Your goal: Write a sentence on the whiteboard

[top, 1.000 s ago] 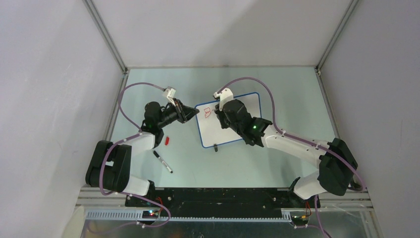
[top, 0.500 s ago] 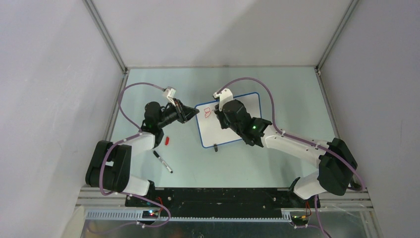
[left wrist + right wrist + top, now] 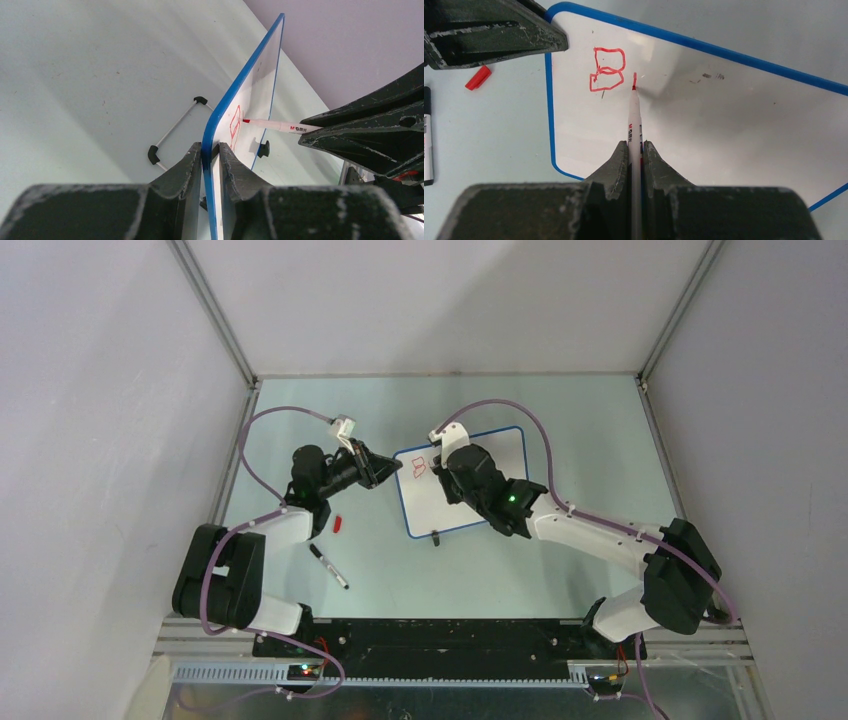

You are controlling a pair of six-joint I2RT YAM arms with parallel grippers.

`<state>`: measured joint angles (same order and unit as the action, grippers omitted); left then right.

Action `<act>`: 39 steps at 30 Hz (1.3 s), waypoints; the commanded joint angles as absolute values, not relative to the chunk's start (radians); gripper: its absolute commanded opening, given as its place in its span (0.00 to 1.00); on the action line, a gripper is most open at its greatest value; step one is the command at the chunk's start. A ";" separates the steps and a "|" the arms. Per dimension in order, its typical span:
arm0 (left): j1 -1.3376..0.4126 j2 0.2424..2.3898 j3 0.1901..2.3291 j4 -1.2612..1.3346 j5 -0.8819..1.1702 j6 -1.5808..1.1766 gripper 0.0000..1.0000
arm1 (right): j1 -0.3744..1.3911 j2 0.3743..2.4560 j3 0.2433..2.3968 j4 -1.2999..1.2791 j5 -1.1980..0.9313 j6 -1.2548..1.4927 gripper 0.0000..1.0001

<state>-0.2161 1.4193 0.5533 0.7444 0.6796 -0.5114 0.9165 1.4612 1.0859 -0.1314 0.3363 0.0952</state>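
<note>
The whiteboard (image 3: 470, 462), white with a thin blue rim, is tilted up over the table. My left gripper (image 3: 210, 150) is shut on the whiteboard's left edge (image 3: 218, 117). My right gripper (image 3: 636, 150) is shut on a red marker (image 3: 634, 117) with its tip touching the whiteboard (image 3: 724, 115). The sentence (image 3: 607, 70) is a red "B" with a short red stroke beside it at the marker's tip. It also shows in the left wrist view (image 3: 235, 127) and faintly in the top view (image 3: 420, 467). The left gripper (image 3: 392, 467) and right gripper (image 3: 447, 468) face each other over the board's left part.
A black marker (image 3: 328, 566) and a red cap (image 3: 339, 524) lie on the table left of the board; both show in the right wrist view, marker (image 3: 427, 140) and cap (image 3: 478, 78). A black clip foot (image 3: 436, 537) sticks out at the board's near edge.
The right gripper has shifted slightly towards the near side over the board, with the marker held. The left arm and the board have not moved.
</note>
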 commanded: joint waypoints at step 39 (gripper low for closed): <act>-0.242 1.383 0.565 0.742 0.692 -0.477 0.22 | 0.925 1.495 1.145 -0.145 0.368 0.071 0.00</act>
<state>-0.2226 1.4124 0.5533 0.7300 0.6601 -0.4957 0.9321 1.4746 1.0962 -0.1669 0.3542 0.0845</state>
